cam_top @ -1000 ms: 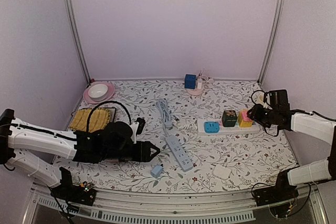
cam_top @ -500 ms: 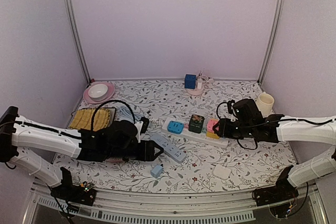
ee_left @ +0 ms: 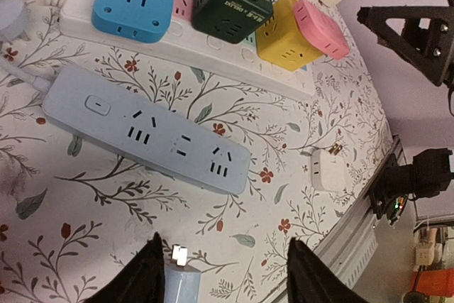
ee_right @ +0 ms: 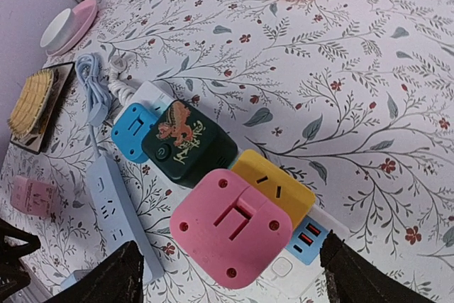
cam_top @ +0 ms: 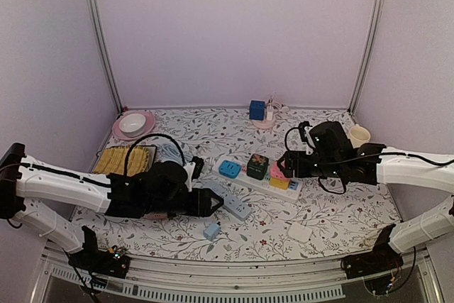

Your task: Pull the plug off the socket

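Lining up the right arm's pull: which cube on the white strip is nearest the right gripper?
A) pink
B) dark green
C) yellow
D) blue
A: in the right wrist view the pink cube sits centred between the right gripper's spread fingers, in front of the yellow cube.

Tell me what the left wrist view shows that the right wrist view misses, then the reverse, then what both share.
Left wrist only: a small white adapter lying loose on the table. Right wrist only: the pink plate, the yellow mat and a loose pink cube. Both: the white power strip carrying four cube adapters, and the light-blue strip.
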You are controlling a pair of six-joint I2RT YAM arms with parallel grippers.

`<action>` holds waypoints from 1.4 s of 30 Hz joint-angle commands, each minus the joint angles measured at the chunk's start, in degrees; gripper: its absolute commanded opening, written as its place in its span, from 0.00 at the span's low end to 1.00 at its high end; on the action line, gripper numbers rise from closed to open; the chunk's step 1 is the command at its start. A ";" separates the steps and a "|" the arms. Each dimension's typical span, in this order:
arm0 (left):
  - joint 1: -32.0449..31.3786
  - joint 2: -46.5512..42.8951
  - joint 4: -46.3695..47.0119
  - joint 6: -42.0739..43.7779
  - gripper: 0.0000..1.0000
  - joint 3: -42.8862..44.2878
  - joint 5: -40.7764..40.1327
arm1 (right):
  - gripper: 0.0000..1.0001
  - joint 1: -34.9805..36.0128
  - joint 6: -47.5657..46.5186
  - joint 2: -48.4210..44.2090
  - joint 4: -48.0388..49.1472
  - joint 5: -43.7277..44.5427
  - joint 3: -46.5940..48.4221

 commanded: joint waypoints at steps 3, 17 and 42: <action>-0.58 -1.79 0.48 -0.60 0.60 -0.04 -0.72 | 0.88 0.95 -14.38 4.50 -1.63 0.60 4.71; -0.64 -1.95 0.21 -0.99 0.60 -0.43 -1.50 | 0.85 13.13 -18.06 17.31 -11.63 27.71 8.62; -0.58 -3.25 0.03 -1.11 0.59 -1.81 -1.39 | 0.43 13.68 -22.72 21.12 -13.23 38.80 17.43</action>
